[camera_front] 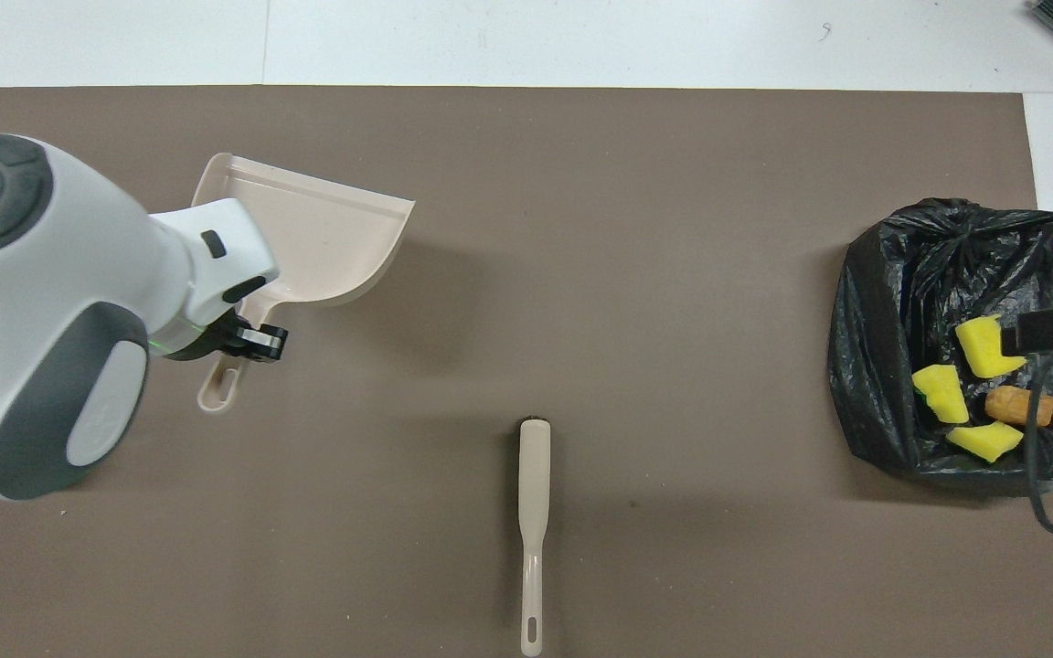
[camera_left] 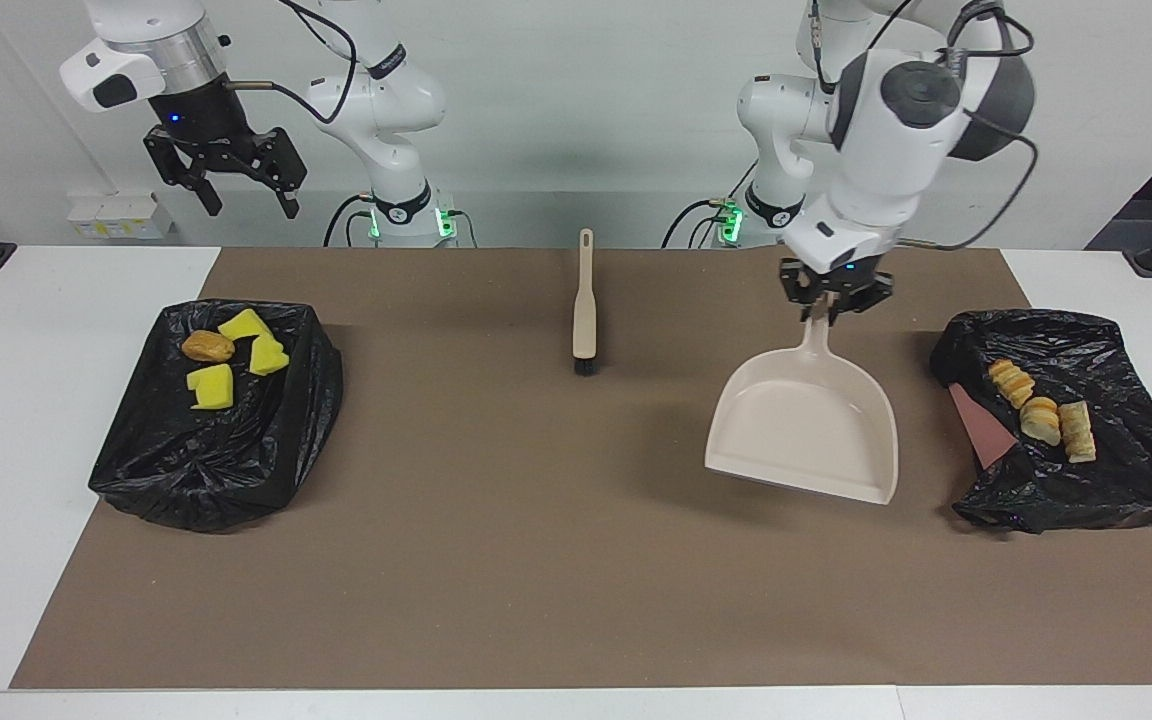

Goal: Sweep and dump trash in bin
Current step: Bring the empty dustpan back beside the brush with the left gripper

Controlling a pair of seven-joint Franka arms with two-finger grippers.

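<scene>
My left gripper (camera_left: 833, 303) is shut on the handle of the beige dustpan (camera_left: 804, 428), which hangs empty above the brown mat beside the black-bagged bin (camera_left: 1116, 485) at the left arm's end. Three striped bread-like trash pieces (camera_left: 1040, 418) lie in that bin. In the overhead view the left arm covers that bin, and the dustpan (camera_front: 330, 239) shows beyond the arm's wrist. Another black-bagged bin (camera_left: 186, 470) at the right arm's end holds three yellow chunks (camera_left: 212, 386) and a brown lump (camera_left: 207, 346). My right gripper (camera_left: 241, 195) waits open, high above that end.
A beige brush (camera_left: 584, 308) lies on the brown mat (camera_left: 536, 560) at the middle, near the robots, bristles pointing away from them. A pink flap (camera_left: 976, 432) shows at the edge of the bin at the left arm's end.
</scene>
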